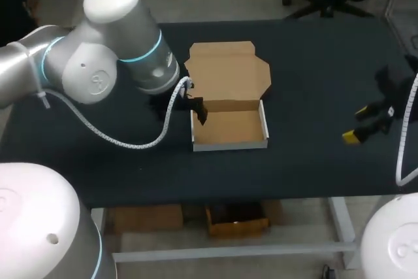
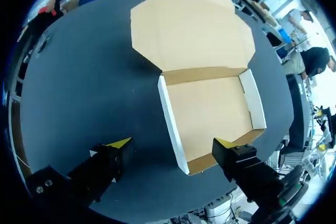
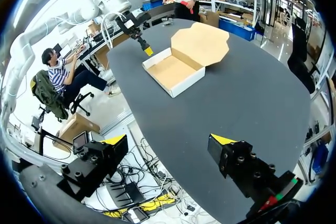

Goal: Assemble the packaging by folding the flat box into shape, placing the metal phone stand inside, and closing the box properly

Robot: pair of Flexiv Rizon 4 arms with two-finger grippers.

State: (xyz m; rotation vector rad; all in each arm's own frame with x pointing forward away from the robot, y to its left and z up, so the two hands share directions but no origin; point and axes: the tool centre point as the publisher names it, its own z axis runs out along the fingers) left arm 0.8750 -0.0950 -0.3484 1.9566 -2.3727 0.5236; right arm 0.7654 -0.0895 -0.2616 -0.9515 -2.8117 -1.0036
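Note:
The cardboard box (image 1: 228, 127) stands folded into a shallow tray in the middle of the table, white outside and brown inside, and the tray holds nothing. Its lid (image 1: 228, 73) lies open and flat behind it. My left gripper (image 1: 198, 110) hangs open at the tray's left wall. In the left wrist view that gripper (image 2: 170, 145) straddles the white left wall (image 2: 169, 119), and neither finger touches it. My right gripper (image 1: 357, 125) is open and empty over bare table far to the right; its wrist view shows the box (image 3: 173, 69) well ahead of it. What looks like the phone stand lies near the table's left edge.
The table (image 1: 313, 70) is a dark mat with bare room on all sides of the box. My left arm's big elbow (image 1: 111, 37) and its white cable (image 1: 130, 143) hang over the table's left part. The front edge runs close below the box.

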